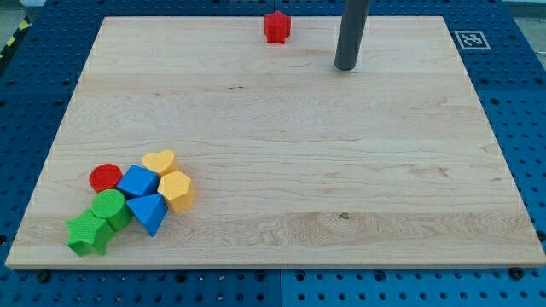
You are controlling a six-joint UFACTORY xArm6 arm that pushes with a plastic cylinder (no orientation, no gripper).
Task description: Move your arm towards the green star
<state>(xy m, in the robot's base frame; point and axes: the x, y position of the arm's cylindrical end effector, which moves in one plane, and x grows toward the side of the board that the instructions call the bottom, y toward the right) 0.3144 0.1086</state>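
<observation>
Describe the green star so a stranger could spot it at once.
Look at the block cluster near the board's bottom-left corner. The green star is its lowest, leftmost piece, touching the green cylinder. It alone there has points; my tip is far off, at the view's top.

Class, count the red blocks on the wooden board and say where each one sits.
2. A red star sits near the view's top edge, left of my tip. A red cylinder sits at the upper left of the cluster at the view's bottom left. None appears hidden.

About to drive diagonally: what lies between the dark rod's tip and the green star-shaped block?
In the camera view, only bare wooden board lies between my tip and the green star-shaped block until the cluster, where the blue triangular block sits close to the line.
</observation>
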